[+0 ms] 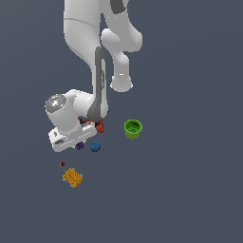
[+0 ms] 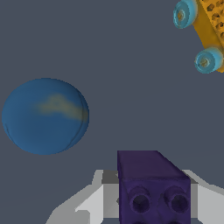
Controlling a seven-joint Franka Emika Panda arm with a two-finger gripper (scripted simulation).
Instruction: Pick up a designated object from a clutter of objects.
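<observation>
The gripper [image 1: 81,142] is low over the floor, and the dark purple studded block [image 2: 153,186] sits between its grey fingers [image 2: 94,199], which flank it closely on both sides, gripping it as far as the wrist view shows; in the exterior view the block [image 1: 79,145] peeks out under the hand, just beside the blue ball [image 1: 95,146]; the green cup [image 1: 133,128] stands apart toward the exterior view's right; the orange-yellow block [image 1: 72,178] and tiny red dot [image 1: 62,164] lie nearer the camera; the orange-red drill [image 1: 98,125] is mostly hidden behind the arm.
</observation>
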